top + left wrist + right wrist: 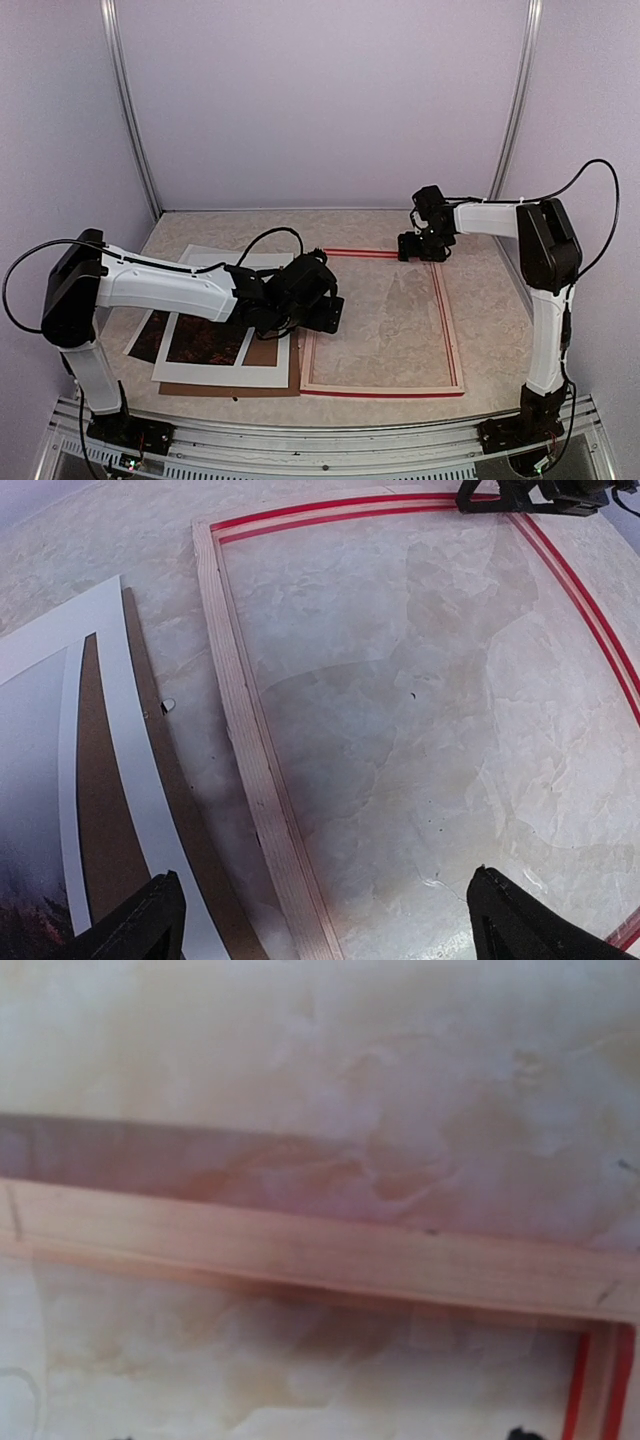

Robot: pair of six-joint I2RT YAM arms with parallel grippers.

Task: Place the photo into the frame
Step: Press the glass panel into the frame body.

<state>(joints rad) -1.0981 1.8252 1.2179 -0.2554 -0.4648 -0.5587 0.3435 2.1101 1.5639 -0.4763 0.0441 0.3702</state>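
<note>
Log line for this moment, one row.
left gripper open, over left rail of frame | right gripper open, at far rail | photo under white mat, outside frame | insertion not done

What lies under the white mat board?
The photo shows through the window of the white mat board; a brown backing board sticks out at its near and right edges. How far either reaches beneath is hidden.

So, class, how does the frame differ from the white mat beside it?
The frame is pale wood edged in red; the mat is plain white. Tabletop shows through the frame; the photo and a brown board show through the mat. Both lie flat, rectangular, with an open middle.
</note>
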